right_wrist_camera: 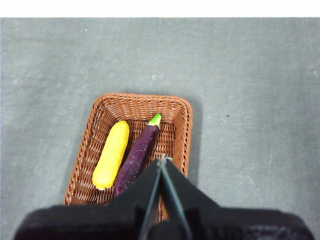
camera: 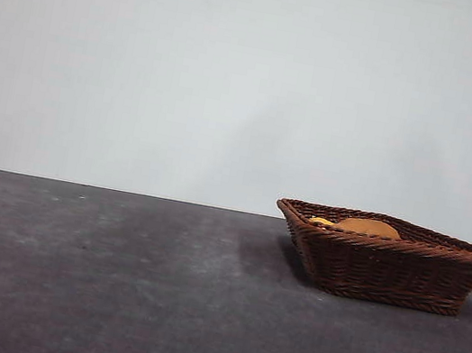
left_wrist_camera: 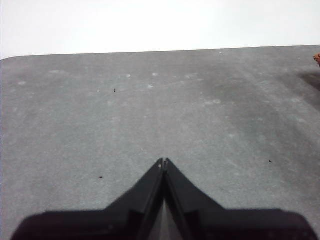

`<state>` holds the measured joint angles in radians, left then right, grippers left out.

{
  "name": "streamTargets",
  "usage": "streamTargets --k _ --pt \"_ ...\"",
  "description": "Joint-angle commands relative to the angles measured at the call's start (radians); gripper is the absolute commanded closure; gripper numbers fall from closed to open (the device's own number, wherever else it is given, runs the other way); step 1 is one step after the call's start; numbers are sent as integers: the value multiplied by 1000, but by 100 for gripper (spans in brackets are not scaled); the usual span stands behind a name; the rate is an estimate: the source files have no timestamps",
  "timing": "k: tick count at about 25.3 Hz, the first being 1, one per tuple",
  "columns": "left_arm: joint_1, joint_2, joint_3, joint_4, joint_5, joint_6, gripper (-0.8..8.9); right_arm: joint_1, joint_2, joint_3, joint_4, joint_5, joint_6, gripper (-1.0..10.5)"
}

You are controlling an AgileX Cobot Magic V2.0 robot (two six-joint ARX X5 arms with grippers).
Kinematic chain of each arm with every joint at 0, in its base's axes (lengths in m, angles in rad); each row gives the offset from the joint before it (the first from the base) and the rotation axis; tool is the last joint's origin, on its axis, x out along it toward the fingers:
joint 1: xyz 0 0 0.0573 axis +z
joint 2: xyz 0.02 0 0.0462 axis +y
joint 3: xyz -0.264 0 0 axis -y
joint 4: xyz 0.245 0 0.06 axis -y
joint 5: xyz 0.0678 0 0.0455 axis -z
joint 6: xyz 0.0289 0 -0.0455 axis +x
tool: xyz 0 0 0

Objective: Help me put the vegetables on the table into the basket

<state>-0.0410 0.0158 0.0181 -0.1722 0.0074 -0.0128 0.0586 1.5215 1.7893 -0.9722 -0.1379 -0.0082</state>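
Right wrist view looks down on the basket [right_wrist_camera: 135, 150], where the corn cob [right_wrist_camera: 111, 154] and the eggplant [right_wrist_camera: 136, 155] lie side by side, touching. Above the basket hangs the right gripper [right_wrist_camera: 163, 159], jaws pressed together, holding nothing. From the front, a tan potato [camera: 367, 227] shows over the basket's rim (corn just beside it). Well away from the basket, the left gripper [left_wrist_camera: 163, 161] is closed over bare table [left_wrist_camera: 100, 115]

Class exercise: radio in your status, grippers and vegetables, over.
Both grippers shut, empty: left gripper over bare table, right gripper above basket. Corn cob and eggplant in basket. Nothing obstructing.
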Motion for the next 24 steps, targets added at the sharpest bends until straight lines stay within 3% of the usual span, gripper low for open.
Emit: streamTargets --k 1,4,8,12,13,14,15,16,18,23,24 --pt "3 6 -11 5 0 -11 817 -1 6 -5 5 1 2 947" --pt "3 18 -11 6 0 -11 817 -1 9 -8 15 0 2 946" --pt "3 39 -11 6 -1 -11 817 -8 -154 -90 69 227 2 947" --pt "3 52 -11 6 0 -11 817 26 -512 -481 477 158 4 947" --pt "3 57 -11 6 0 -10 817 25 -598 -594 592 170 -31 946" --pt "3 57 -11 6 0 -10 817 19 -683 -704 699 228 -133 946" --pt "3 59 -11 6 0 -10 817 18 -765 -804 773 313 -199 946" --pt "3 59 -11 6 0 -10 817 18 -838 -889 805 409 -212 946" --pt "3 59 -11 6 0 -10 817 19 -933 -984 788 498 -212 946" --pt "3 63 -11 6 0 -10 817 15 -1174 -1193 718 544 -209 947" --pt "3 63 -11 6 0 -10 817 13 -1229 -1242 715 557 -175 947"
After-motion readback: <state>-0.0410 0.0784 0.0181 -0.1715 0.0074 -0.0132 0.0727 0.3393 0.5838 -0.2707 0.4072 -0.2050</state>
